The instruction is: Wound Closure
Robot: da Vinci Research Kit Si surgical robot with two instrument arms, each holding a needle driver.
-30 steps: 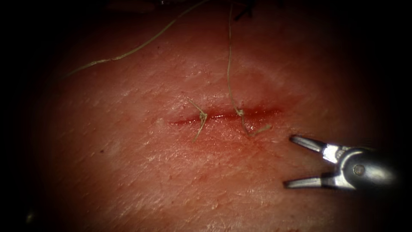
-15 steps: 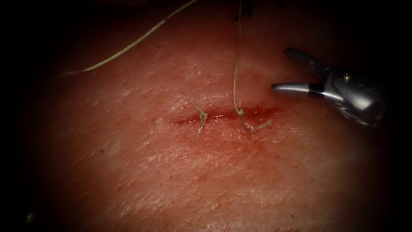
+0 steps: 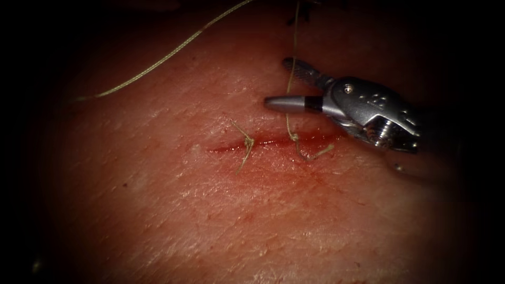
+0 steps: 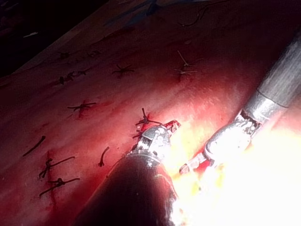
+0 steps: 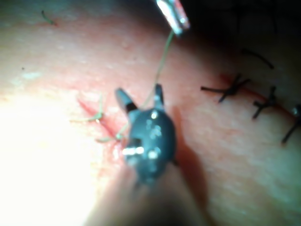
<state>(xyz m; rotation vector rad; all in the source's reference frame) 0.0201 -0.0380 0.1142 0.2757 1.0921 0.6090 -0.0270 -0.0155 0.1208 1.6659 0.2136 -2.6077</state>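
Progress: we count two tan knotted stitches (image 3: 246, 143) across the red cut (image 3: 273, 141). Right arm's silver needle driver (image 3: 281, 84), jaws apart, straddles the taut tan thread (image 3: 290, 79) far of the right knot, gripping nothing.

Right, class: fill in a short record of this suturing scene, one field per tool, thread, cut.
Silver right tool: jaws open, straddling the pale thread, holding nothing
Silver left tool: shut on that thread's upper end
Pale thread: rises from the right knot
Red cut: in pink tissue, crossed by two knotted stitches
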